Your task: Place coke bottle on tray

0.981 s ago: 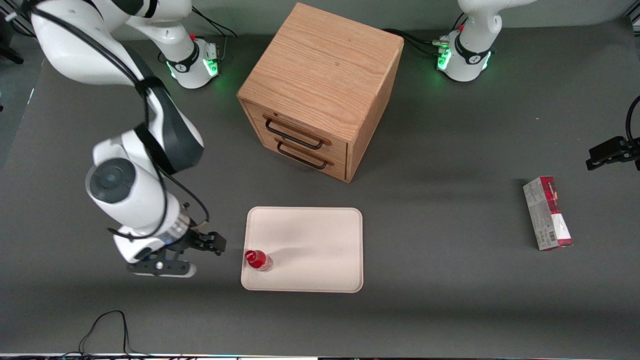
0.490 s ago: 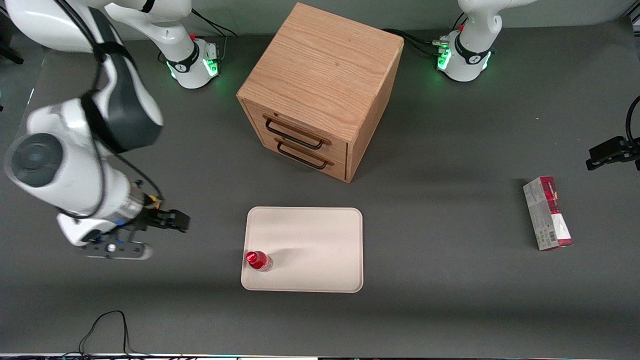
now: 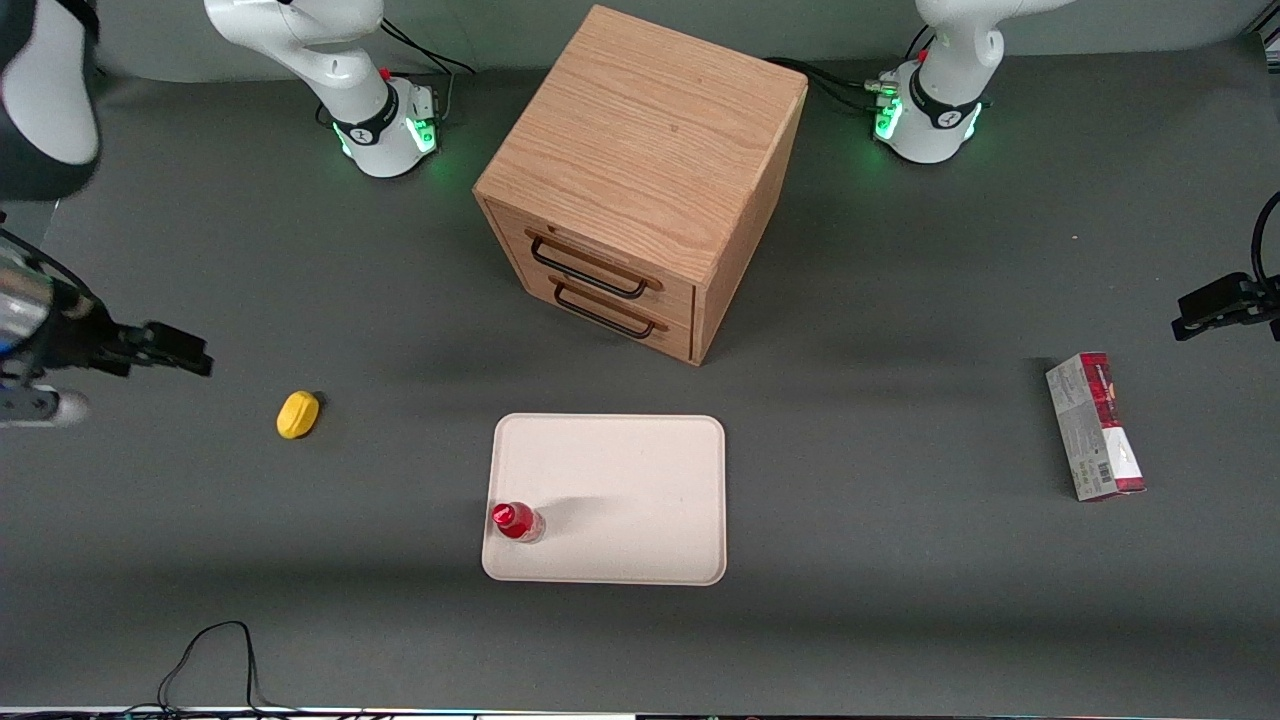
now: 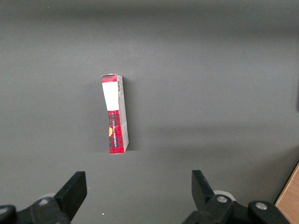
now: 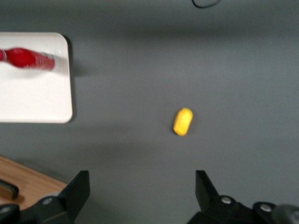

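Bottle point(image 3: 516, 521) stands on tray point(image 3: 640, 470) corner nearest working arm; gripper point(image 5: 140, 196) released, high over table toward that end; front and left wrist views show carton point(image 4: 115, 113), print unreadable.

Robot lab: bolted arm bases point(image 3: 385, 125), grey mat point(image 3: 900, 620).

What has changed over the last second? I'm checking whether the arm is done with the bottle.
The pincer, open and empty, drew away from the cream rectangular tray toward the working arm's end of the table, uncovering a small yellow oval object. The small red-capped coke bottle stayed upright on the tray; wooden drawer cabinet and red-and-grey carton unchanged.
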You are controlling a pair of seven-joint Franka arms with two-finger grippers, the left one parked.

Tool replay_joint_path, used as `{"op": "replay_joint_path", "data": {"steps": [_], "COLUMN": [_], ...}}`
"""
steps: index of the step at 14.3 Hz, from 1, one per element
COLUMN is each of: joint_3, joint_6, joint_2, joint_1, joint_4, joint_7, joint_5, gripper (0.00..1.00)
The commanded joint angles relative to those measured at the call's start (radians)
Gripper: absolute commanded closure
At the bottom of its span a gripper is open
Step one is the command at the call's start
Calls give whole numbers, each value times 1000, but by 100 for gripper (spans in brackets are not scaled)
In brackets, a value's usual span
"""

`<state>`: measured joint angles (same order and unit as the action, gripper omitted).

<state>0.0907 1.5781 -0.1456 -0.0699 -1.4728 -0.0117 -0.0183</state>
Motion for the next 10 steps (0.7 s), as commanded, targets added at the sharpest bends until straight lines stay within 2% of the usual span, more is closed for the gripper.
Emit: {"op": "replay_joint_path", "data": {"steps": [1,4,10], "joint_3": [59,63,61], "joint_6": [19,17,19], "joint_2": [179,242,239], "joint_1": [-56,-65,-65], "joint_4": [-208,-267,-261], "joint_7": [22,15,13], "joint_5": [-23,-17,-12], "gripper": [0,0,0]}}
